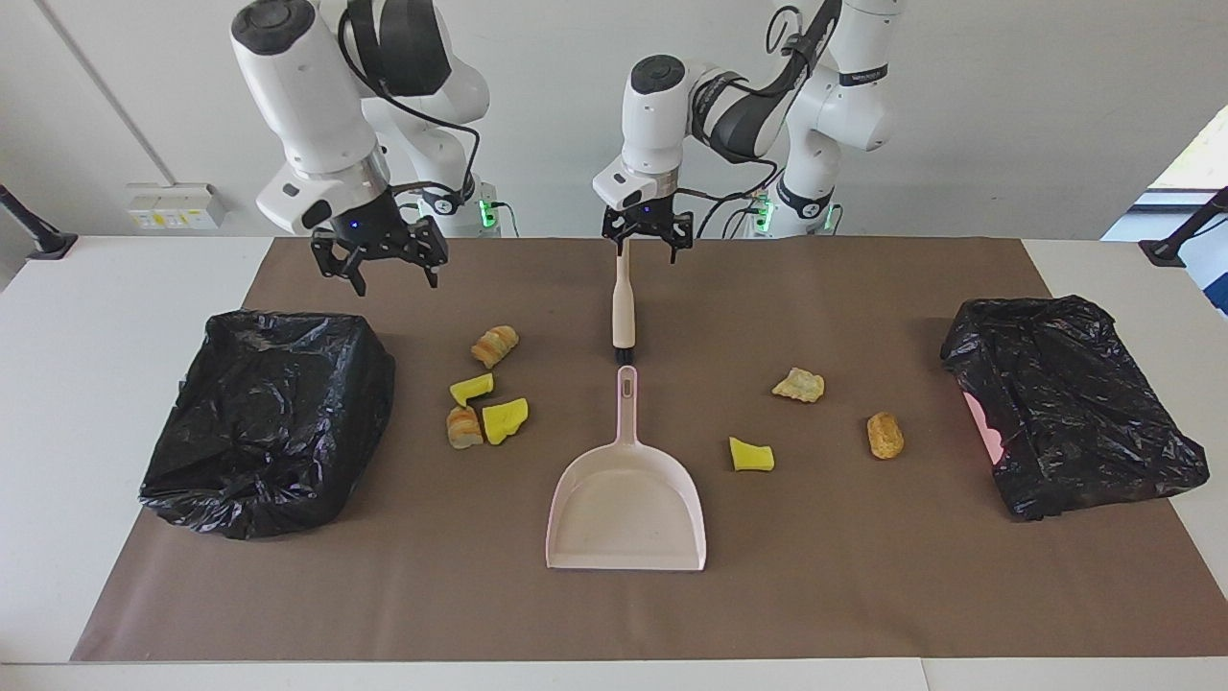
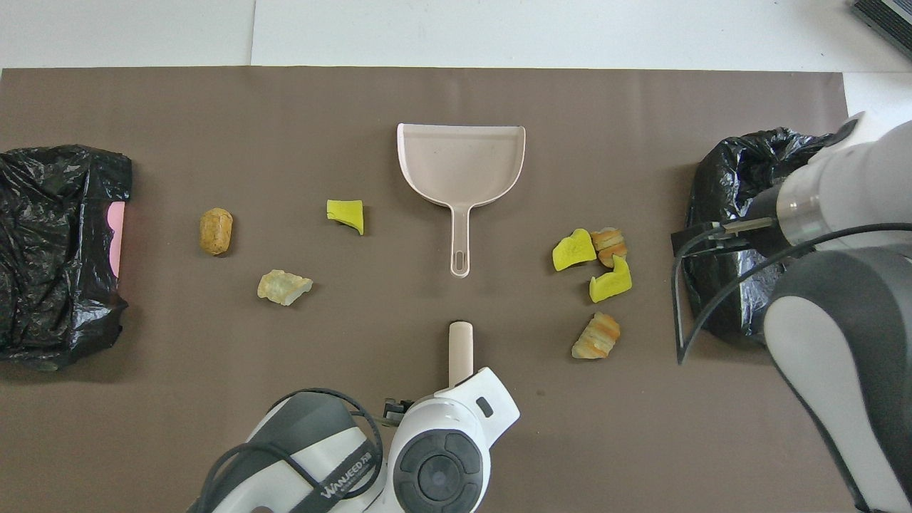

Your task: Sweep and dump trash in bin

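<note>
Seven trash scraps lie on the brown mat. Toward the right arm's end are two bread-like lumps [image 1: 495, 345] [image 1: 464, 427] and two yellow sponge chunks [image 1: 471, 389] [image 1: 505, 419]. Toward the left arm's end are a pale lump [image 1: 798, 385], a yellow chunk [image 1: 751, 455] and a brown lump [image 1: 885, 435]. The pale pink dustpan [image 1: 625, 499] lies mid-mat, with its handle pointing at the robots. A brush [image 1: 624, 317] lies in line with it, nearer to the robots. My left gripper [image 1: 649, 251] is open, low over the end of the brush's handle. My right gripper [image 1: 396, 278] hangs open and empty in the air.
Two bins lined with black bags stand on the mat. One is at the right arm's end [image 1: 269, 422], beside my right gripper. The other is at the left arm's end [image 1: 1070, 403], with pink showing at its rim. White table [image 1: 115, 317] surrounds the mat.
</note>
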Available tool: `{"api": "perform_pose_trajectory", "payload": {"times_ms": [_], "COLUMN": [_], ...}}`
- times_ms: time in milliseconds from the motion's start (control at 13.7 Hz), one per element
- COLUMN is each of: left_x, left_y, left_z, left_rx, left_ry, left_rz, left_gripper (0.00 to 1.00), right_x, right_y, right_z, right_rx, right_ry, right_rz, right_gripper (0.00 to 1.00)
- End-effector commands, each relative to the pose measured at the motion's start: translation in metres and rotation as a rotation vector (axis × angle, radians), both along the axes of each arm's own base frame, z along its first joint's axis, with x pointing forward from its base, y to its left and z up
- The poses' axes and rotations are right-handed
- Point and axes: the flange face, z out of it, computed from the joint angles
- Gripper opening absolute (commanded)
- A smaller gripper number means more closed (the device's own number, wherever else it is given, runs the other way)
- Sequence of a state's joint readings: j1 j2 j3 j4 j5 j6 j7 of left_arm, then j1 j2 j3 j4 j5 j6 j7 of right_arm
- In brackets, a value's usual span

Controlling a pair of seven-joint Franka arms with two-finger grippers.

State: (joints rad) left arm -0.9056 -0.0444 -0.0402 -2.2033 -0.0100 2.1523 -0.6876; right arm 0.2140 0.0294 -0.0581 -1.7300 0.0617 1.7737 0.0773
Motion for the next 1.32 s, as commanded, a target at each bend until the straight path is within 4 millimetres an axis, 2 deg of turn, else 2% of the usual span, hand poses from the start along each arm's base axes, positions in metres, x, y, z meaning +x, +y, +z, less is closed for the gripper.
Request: {"api": "perform_pose_trajectory", "payload": {"times_ms": [0,73,146,292,366,439,658,804,951,1024,1243], "left_x": [-0.007,-0.016,-0.022,-0.041,-0.043,-0.043,-0.042,-0.042,-0.044,-0.043,-0.037], "left_y": [-0.011,-0.016,-0.015,-0.019,-0.016,-0.018,-0.016,-0.017,-0.018,-0.017,-0.010], "left_z": [-0.031,-0.040,-0.048,-0.067,-0.070,-0.068,-0.059,-0.058,-0.058,-0.058,-0.049], "left_rx": [-0.033,-0.025,-0.011,0.021,0.029,0.029,0.024,0.021,0.021,0.023,0.028], "left_ry": [-0.017,-0.012,-0.001,0.024,0.029,0.029,0.026,0.024,0.023,0.030,0.035], "left_rz": [0.035,0.026,0.022,-0.003,0.012,0.030,0.038,0.057,0.064,0.072,0.097], "left_gripper": [0.97,0.95,0.93,0.84,0.77,0.76,0.72,0.52,0.24,0.02,0.00], "right_x": [0.045,0.058,0.066,0.074,0.077,0.081,0.090,0.082,0.070,0.067,0.062], "right_y": [0.036,0.053,0.080,0.111,0.126,0.138,0.183,0.229,0.250,0.251,0.254], "right_z": [-0.035,-0.046,-0.056,-0.080,-0.094,-0.105,-0.117,-0.135,-0.147,-0.153,-0.174], "right_rx": [0.044,0.039,0.038,0.043,0.056,0.065,0.091,0.089,0.066,0.050,0.045], "right_ry": [0.037,0.041,0.033,0.028,0.027,0.026,0.031,0.031,0.029,0.030,0.018], "right_rz": [-0.143,-0.161,-0.154,-0.216,-0.231,-0.234,-0.297,-0.265,-0.226,-0.208,-0.131], "right_gripper": [1.00,1.00,1.00,1.00,1.00,1.00,1.00,1.00,1.00,1.00,1.00]}}
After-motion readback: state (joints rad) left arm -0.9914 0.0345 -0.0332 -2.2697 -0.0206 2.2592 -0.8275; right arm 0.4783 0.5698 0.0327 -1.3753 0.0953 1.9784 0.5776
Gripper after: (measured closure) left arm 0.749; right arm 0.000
